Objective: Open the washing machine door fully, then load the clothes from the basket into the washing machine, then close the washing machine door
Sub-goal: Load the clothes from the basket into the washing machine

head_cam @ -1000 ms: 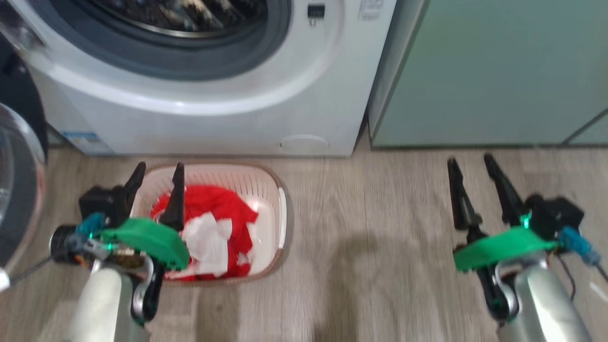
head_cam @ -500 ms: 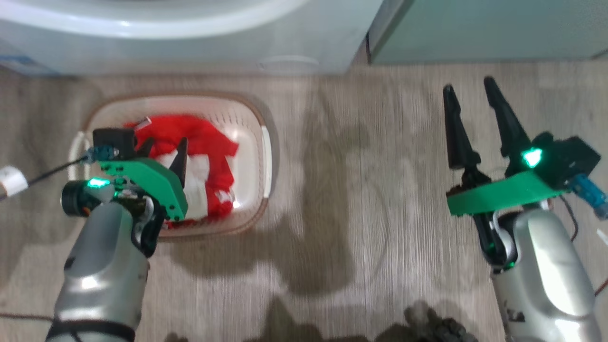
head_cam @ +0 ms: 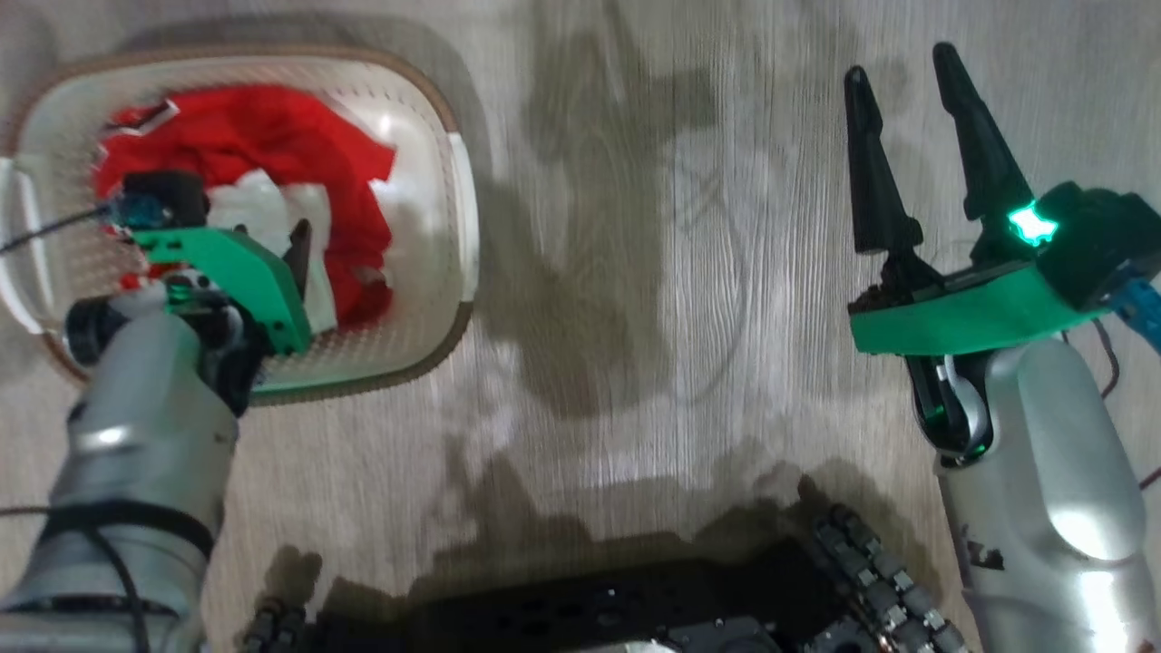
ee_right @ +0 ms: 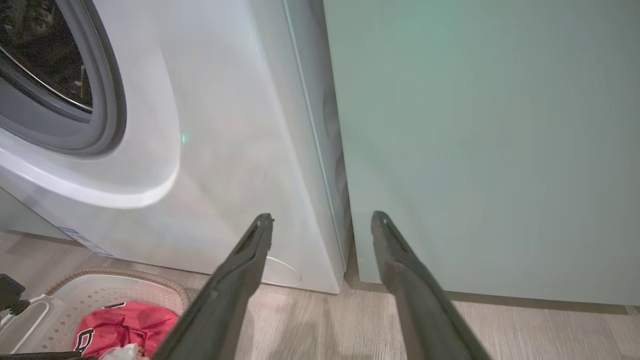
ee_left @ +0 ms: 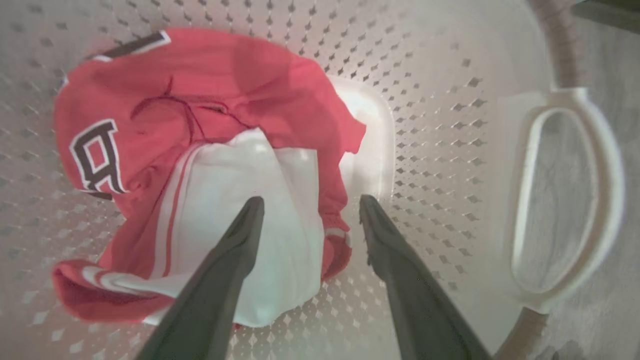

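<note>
**Surface and room.** The floor (head_cam: 635, 227) is pale wood-grain laminate with grey-brown planks. The basket (head_cam: 458, 218) stands on it. Beyond the basket, the right wrist view shows the washing machine (ee_right: 225, 125), white and smooth, with a grey drum gasket (ee_right: 107, 100) around the exposed drum mouth. A matte pale green cabinet (ee_right: 475, 125) stands flush beside it. The robot's dark base (head_cam: 590, 608) lies at the near side of the basket.

**Materials and shapes.** The basket is a rounded cream plastic rectangle with perforated walls, a brown rim and a white loop handle (ee_left: 565, 195) at its short end. Its long axis runs across the head view, from side to side.

**Task item.** The clothes (head_cam: 272, 136) lie crumpled on the basket bottom. They are a red jersey with white trim and a dark letter outlined in white, with a white cloth piece on top. The bundle has no clear long axis. Bare basket bottom shows toward the handle end.

**Grippers.** The left gripper (ee_left: 310, 200) is inside the basket, jaws spread wide. One tip is over the white cloth and the other just past the jersey's edge. Contact cannot be determined. The right gripper (head_cam: 898, 62) hangs over bare floor, well apart from the basket, jaws spread and empty.
</note>
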Available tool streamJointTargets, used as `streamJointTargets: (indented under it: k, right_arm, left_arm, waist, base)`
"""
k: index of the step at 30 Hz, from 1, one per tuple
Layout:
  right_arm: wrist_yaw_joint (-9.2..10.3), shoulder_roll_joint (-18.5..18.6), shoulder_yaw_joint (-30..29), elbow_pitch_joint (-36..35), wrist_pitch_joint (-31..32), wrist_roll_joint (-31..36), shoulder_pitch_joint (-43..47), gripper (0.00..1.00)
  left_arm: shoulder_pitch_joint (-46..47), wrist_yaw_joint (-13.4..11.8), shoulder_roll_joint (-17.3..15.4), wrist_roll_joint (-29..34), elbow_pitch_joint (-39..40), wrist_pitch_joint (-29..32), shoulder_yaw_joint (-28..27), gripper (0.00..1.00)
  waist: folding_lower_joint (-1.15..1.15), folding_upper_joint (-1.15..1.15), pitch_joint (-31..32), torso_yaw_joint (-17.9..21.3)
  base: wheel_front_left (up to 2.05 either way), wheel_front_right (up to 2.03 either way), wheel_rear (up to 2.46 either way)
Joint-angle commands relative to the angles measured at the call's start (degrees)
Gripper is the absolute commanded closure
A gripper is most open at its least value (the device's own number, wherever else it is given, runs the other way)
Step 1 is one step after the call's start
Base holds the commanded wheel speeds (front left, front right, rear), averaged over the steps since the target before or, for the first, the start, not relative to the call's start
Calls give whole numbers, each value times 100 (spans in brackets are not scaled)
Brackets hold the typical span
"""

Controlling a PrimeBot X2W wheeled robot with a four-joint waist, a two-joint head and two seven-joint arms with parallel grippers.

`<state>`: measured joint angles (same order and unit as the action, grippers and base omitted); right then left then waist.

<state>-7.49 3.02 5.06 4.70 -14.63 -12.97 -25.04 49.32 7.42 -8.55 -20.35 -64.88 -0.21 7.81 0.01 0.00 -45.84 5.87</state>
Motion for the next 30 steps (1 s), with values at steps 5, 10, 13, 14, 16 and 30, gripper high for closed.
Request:
streamJointTargets:
  k: [5, 10, 13, 14, 16, 30]
  right_arm:
    - [0, -14, 175, -270, -37, 31, -7, 0]
    - [0, -14, 222, -316, -37, 2, -55, 0]
    - [0, -14, 249, -350, -37, -15, -76, 0]
    - [0, -14, 255, -363, -37, -17, -80, 0]
    - [0, -14, 276, -380, -37, -33, -81, 0]
    - [0, -14, 302, -586, -37, -10, 54, 0]
  left_arm:
    - [182, 4, -363, -267, -241, 380, 130, 0]
    - [318, 5, -573, -520, -371, 731, 350, 0]
    - [373, 6, -707, -606, -428, 793, 456, 0]
    - [387, 6, -742, -625, -451, 802, 488, 0]
    - [419, 6, -815, -660, -500, 784, 527, 0]
    - [625, 6, -956, -836, -747, 451, 631, 21]
  waist:
    - [-1, 0, -498, 155]
    - [-1, 0, -708, 223]
    - [-1, 0, -818, 269]
    - [-1, 0, -849, 284]
    - [-1, 0, -910, 317]
    - [-1, 0, -1199, 493]
  base:
    - [0, 0, 0]
    - [0, 0, 0]
    - [0, 0, 0]
    - [0, 0, 0]
    - [0, 0, 0]
    - [0, 0, 0]
